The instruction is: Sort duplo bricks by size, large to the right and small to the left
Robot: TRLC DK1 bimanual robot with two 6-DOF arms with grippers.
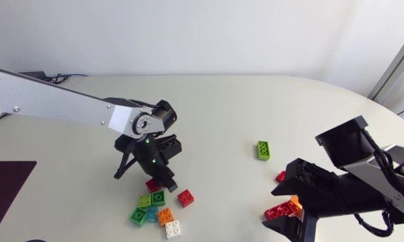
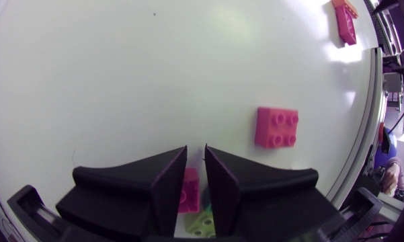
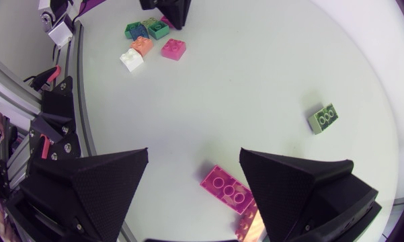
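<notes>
White tabletop (image 1: 222, 107), rounded edge, bearing two groups of bricks.

Item: small bricks (image 1: 158, 197). A loose cluster of squares in red, green, orange, teal and white, lying under and just beside the left gripper (image 2: 195, 151). They are probably gathered there as the small pile.

Item: long red brick (image 3: 225, 188). It lies flat beneath the right gripper (image 3: 194, 153), between its fingers but untouched. An orange brick (image 1: 295, 202) sits just beside it and a long green brick (image 3: 322, 117) well ahead. Together these are likely the large set.

Left gripper: fingers a narrow slit apart, holding nothing. A red square (image 2: 191, 191) lies below the slit, half covered by one finger.

Right gripper: spread wide, empty.

Obscured: the right arm (image 1: 363, 181) hides part of the large group, so the count there is uncertain.
</notes>
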